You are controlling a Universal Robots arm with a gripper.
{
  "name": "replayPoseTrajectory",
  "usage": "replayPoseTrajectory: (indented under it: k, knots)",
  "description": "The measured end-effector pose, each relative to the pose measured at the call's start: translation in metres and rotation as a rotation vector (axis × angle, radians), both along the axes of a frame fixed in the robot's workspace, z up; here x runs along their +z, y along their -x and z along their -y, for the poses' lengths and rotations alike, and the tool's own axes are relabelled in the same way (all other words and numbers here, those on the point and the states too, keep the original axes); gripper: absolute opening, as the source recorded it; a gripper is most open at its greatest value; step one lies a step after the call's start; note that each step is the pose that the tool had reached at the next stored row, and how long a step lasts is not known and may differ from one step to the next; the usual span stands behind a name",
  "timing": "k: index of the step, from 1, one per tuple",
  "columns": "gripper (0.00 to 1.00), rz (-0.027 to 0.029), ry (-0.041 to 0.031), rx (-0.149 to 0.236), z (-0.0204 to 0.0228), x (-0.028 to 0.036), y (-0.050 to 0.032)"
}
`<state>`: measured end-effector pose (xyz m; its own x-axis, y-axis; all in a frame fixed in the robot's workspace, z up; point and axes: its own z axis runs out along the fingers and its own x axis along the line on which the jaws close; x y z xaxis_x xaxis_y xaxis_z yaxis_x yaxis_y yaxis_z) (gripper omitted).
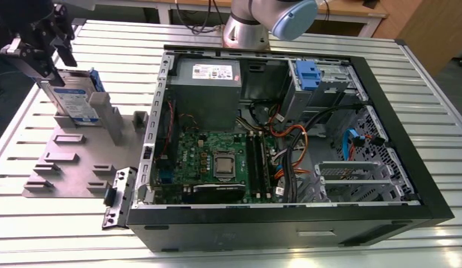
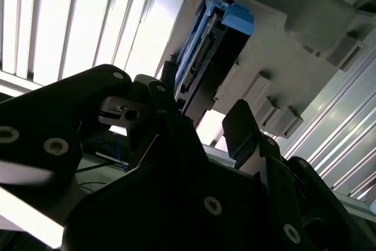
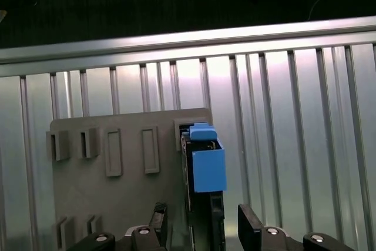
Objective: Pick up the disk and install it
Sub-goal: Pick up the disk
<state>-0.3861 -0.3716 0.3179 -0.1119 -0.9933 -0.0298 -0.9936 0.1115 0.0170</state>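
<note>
The disk stands on edge in a slot of the grey fixture plate at the exterior view's left, label facing out, with its blue rail at the right-hand edge. My gripper sits right over its top end. In the first wrist view the gripper is open, and its two dark fingers straddle the disk with a gap on each side. The second wrist view shows the same: the disk runs between the fingertips of the gripper.
An open computer case lies to the exterior view's right of the plate, with a motherboard, a grey power-supply box and another blue-handled carrier in its drive bay. The arm's base stands behind the case. All this rests on a slatted metal table.
</note>
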Motion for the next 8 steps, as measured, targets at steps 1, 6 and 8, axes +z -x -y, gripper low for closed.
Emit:
replayPoseTrajectory:
  k: [1,6,8]
  knots:
    - [0.59,0.0,-0.0001,0.0,0.0,-0.0018,0.0]
    - [0.59,0.0,-0.0001,0.0,0.0,-0.011,0.0]
    - [0.59,0.0,-0.0001,0.0,0.0,-0.0145,0.0]
